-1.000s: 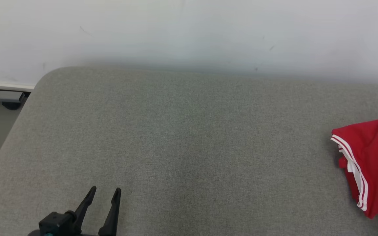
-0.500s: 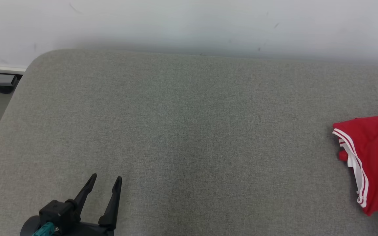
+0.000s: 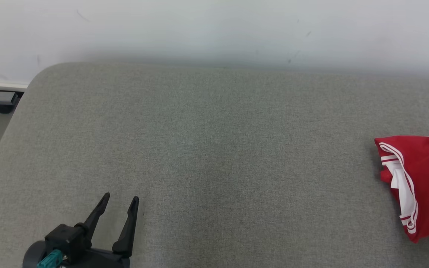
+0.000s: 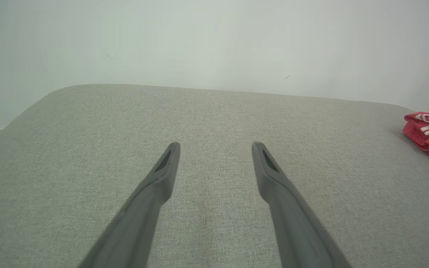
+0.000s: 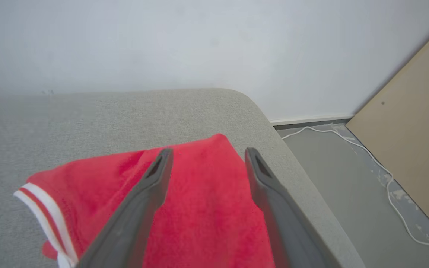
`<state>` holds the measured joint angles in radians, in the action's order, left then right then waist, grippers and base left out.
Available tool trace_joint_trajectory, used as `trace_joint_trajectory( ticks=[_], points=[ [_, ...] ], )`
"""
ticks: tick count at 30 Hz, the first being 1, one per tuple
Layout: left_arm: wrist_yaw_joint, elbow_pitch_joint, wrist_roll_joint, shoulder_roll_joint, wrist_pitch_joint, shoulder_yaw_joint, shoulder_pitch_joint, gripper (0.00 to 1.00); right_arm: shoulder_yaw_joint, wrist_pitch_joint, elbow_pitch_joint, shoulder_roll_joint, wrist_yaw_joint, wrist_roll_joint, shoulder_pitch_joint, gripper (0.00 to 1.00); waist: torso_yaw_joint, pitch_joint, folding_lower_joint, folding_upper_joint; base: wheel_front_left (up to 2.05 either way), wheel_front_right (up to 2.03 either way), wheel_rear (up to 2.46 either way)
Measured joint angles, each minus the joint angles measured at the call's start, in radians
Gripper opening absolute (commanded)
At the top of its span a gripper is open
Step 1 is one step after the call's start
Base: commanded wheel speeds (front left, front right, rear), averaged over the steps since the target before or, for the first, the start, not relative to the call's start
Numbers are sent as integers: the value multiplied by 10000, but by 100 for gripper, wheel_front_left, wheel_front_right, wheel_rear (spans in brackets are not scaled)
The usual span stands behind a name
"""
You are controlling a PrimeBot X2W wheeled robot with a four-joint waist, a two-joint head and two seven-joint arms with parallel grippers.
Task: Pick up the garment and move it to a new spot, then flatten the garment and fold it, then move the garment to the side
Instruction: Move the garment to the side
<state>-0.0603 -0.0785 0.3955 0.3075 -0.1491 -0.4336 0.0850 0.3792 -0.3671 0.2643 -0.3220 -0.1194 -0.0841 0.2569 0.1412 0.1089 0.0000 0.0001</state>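
You will find the red garment (image 3: 426,186) lying folded at the right end of the grey padded surface (image 3: 214,149), cut off by the right edge of the head view, with its white-striped hem turned toward the middle of the surface. Your right tool (image 5: 209,149) sits over that garment (image 5: 207,208) with its two dark fingers spread apart and nothing pinched between them. Red cloth shows in the gap and to the left of the fingers, but you cannot tell from its wrist view whether the fingers touch the fabric. Beyond the garment the surface rounds off at a corner, and past it you can see a grey floor (image 5: 333,178), a white cable (image 5: 382,175) and a tan board (image 5: 415,123) leaning by the white wall (image 5: 199,44). Your left tool (image 3: 121,196) is at the near left, well apart from the garment, its fingers likewise spread and holding nothing. From its own wrist view the left tool (image 4: 216,143) points along the surface toward the wall, with the garment (image 4: 428,132) at the far right.
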Motion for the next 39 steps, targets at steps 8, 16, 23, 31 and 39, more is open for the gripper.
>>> trace_joint_trajectory(
  ticks=[8,16,23,31,39],
  points=[
    [-228,-320,-232,-92,-479,454,463,100,-815,1338,-295,665,1160,-589,-19,100,-172,-485,-1,0,0,0,0],
    [-439,-594,-320,-293,-717,959,184,100,-1241,2359,-608,1693,1910,-1361,-820,100,-414,-1146,-1,-1,0,0,0],
    [-453,-696,314,-527,-721,1235,-641,100,-1584,3072,-955,2516,2015,-1616,-1944,100,-579,-1729,-2,-1,0,0,0],
    [-355,-851,654,-366,-719,1373,-836,100,-2029,3492,-851,2633,2075,-1622,-2573,100,-440,-1918,-1,-1,0,0,0],
    [-278,-834,725,-301,-719,1419,-1049,100,-2364,3839,-721,2727,2075,-1768,-3055,100,-418,-1953,-2,-1,0,0,0]
  ],
)
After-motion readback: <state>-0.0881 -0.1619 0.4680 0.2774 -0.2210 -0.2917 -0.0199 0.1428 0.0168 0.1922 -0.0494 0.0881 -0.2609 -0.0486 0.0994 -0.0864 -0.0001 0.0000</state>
